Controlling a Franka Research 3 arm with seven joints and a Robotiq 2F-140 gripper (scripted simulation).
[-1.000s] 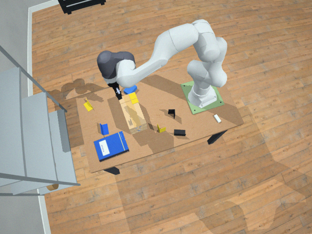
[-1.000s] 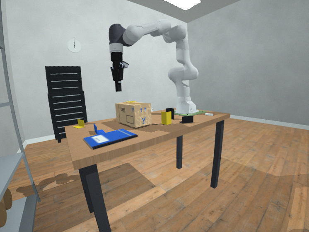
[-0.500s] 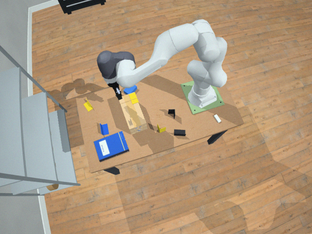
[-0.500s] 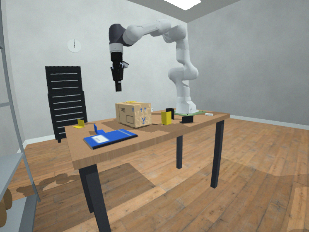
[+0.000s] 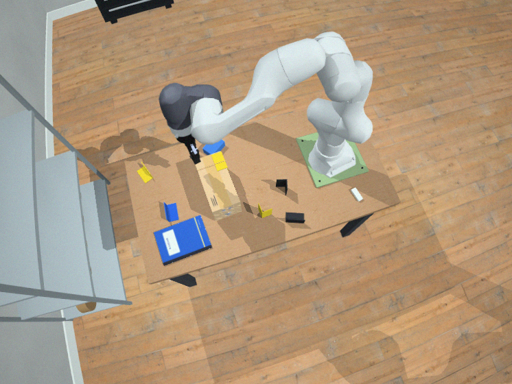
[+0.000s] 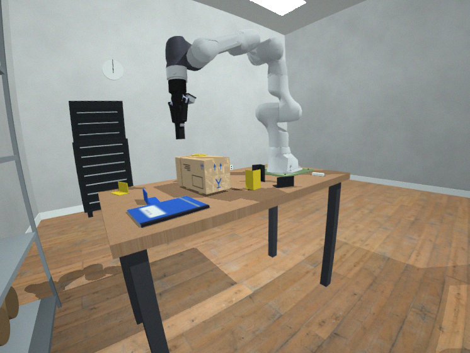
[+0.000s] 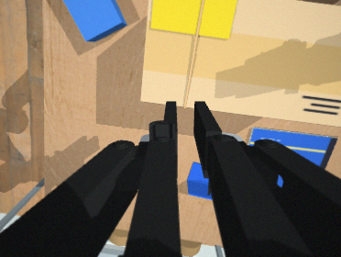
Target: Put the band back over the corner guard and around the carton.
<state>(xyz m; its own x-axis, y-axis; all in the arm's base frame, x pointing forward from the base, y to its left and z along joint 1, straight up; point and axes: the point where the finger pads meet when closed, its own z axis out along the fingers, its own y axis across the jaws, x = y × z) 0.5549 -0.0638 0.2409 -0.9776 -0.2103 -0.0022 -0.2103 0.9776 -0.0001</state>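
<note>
Pincer: black two-finger gripper point(image 6: 179, 133), fingers nearly together with a thin gap, grasping nothing, hanging well above the carton's far end.
Fingers: slim matte black bars point(image 7: 170, 116), parallel, pointing straight down.
Arm: smooth white arm point(image 5: 289, 68) with a dark grey wrist point(image 6: 175, 51), arching high from the right side to the left; the last link is vertical.
Base: flat green square plate point(image 5: 303, 144) at the table's far right.
Carton: oblong brown cardboard box point(image 5: 219, 186) with blue arrows and printed lines, lying flat near mid-table.
Guard: flat yellow corner piece point(image 5: 218, 160) on the carton's far top end.
Band: thin pale line point(image 7: 192, 69) running crosswise over the guard and across the carton top in the wrist view.
Table: wooden top point(image 6: 242, 203) on dark square legs.
Others: glossy blue book point(image 5: 182, 239) near left; blue block point(image 5: 214, 146) just beyond the carton.
</note>
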